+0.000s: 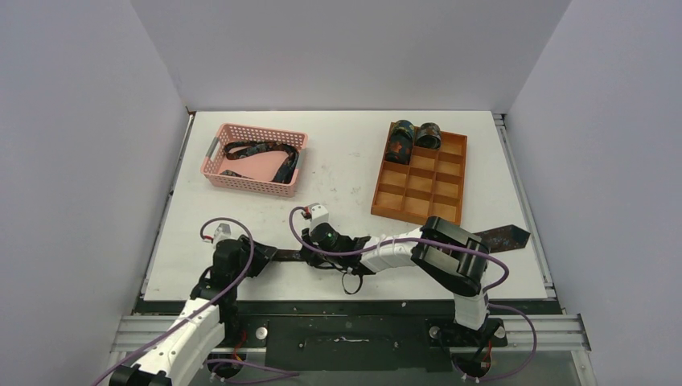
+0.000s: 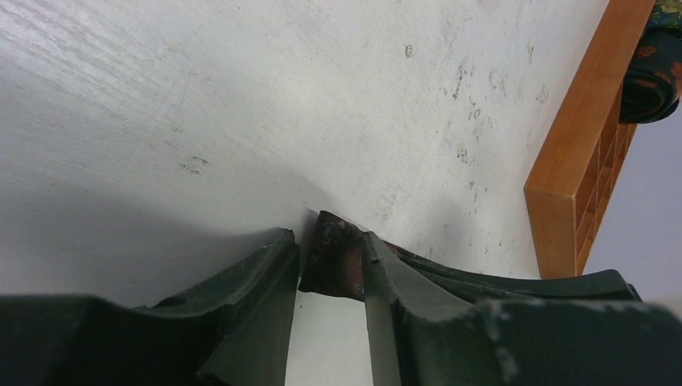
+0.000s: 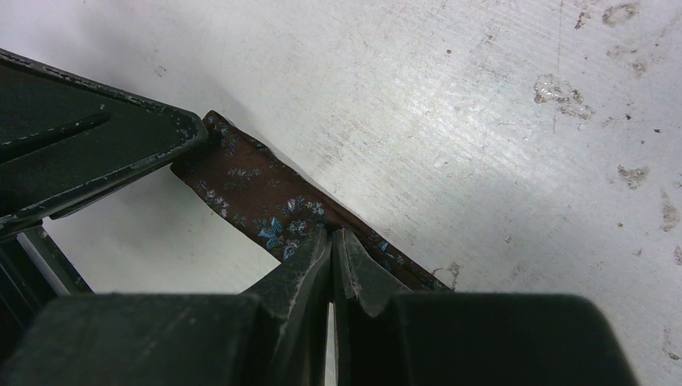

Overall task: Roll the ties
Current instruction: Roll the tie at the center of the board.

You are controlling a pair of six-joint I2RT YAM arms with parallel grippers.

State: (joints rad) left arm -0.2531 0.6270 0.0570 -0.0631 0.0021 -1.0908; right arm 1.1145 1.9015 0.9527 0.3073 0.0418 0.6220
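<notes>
Okay, 1 tie (image 1: pixel 507 236) lies flat along the table's (image 1: pixel 346 165) near edge, wide point at right. Left gripper (image 2: pixel 330 241) is partly open, jaws either side of the tie's narrow end. Right gripper (image 3: pixel 331 235) is closed, tips on the tie nearby, pinching or just pressing, can't tell; 3 rolled ties (image 1: pixel 414 138) sit in the wooden tray (image 1: pixel 438 197).

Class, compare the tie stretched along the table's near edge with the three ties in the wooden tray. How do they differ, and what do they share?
Shape: the flat tie lies stretched out; the rolled ties are cylinders.
Place: the flat tie rests on the table; the rolled ties sit in the wooden tray's far compartments.
Handling: the right fingers pinch the flat tie; nothing touches the rolled ties.
Shared: dark patterned fabric.
</notes>
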